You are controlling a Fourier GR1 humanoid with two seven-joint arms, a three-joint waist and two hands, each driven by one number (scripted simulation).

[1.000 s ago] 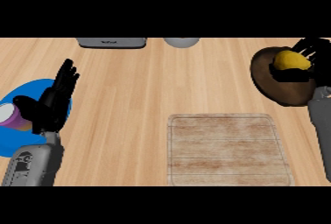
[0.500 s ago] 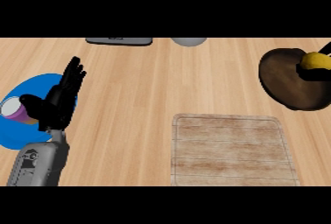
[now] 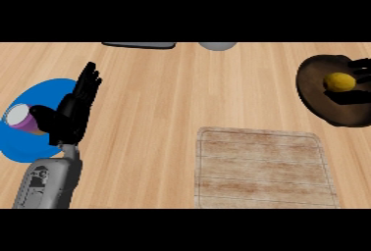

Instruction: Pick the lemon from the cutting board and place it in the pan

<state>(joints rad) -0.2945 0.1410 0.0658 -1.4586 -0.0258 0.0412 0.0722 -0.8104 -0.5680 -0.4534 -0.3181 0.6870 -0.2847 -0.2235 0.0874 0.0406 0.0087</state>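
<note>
The yellow lemon (image 3: 339, 81) lies inside the dark brown pan (image 3: 319, 100) at the right edge of the counter. Only the black fingers (image 3: 359, 65) and thumb of my right hand (image 3: 354, 98) show at the right border; they are spread open beside the lemon. The rest of that hand is out of view. The pale wooden cutting board (image 3: 264, 169) lies bare at the lower middle, left of and below the pan. My left hand (image 3: 72, 112) rests open at the left with its fingers pointing up.
A blue plate (image 3: 29, 147) lies under the left hand and carries a purple cup (image 3: 22, 118) with a white inside. A dark flat object (image 3: 138, 44) and a grey round object (image 3: 217, 45) sit at the counter's far edge.
The right hand has carried the lemon from the pan's upper part down to its middle. The whole view has shifted a little. The left hand stays as it was.
</note>
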